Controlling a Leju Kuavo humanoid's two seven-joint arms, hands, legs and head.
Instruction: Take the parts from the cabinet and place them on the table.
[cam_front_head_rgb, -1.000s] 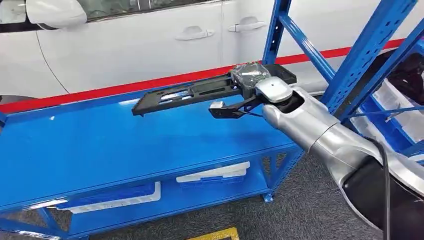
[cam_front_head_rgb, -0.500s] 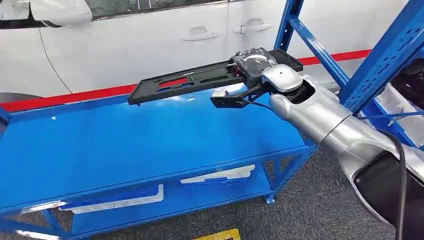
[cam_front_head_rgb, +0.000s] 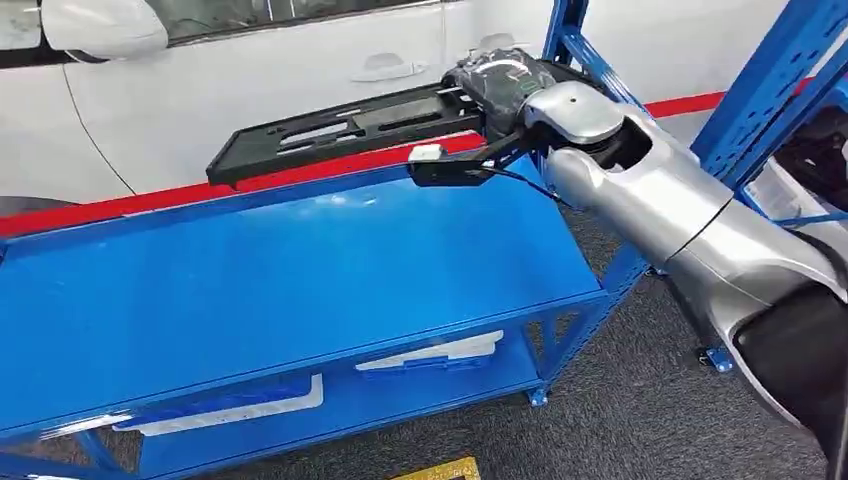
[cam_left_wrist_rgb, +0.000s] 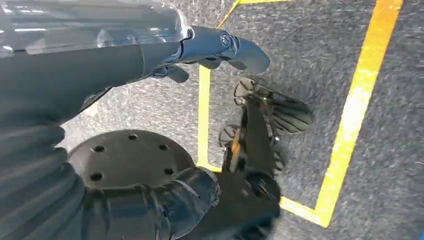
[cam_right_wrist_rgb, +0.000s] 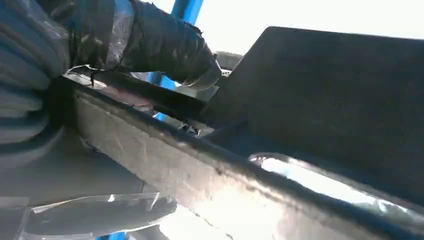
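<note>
While the right arm reaches out over the blue table (cam_front_head_rgb: 300, 280), the right hand (cam_front_head_rgb: 500, 85) grips one end of a long, flat black part (cam_front_head_rgb: 340, 125), its fingers wrapped in clear plastic film and curled around that end. From there the part extends toward the robot's left and hangs in the air above the table's far edge, roughly level and not touching the blue top. Seen from the right wrist, dark film-covered fingers (cam_right_wrist_rgb: 170, 47) press down on the part's edge (cam_right_wrist_rgb: 320, 100). Behind the table stands a white car (cam_front_head_rgb: 250, 90) with a red stripe below its doors. Blue cabinet uprights (cam_front_head_rgb: 760, 90) rise on the robot's right. On the table's lower shelf lie white pieces (cam_front_head_rgb: 430, 352). Hanging low over grey floor marked with yellow lines (cam_left_wrist_rgb: 350, 125), the left hand (cam_left_wrist_rgb: 150, 55) holds nothing, its fingers extended.
</note>
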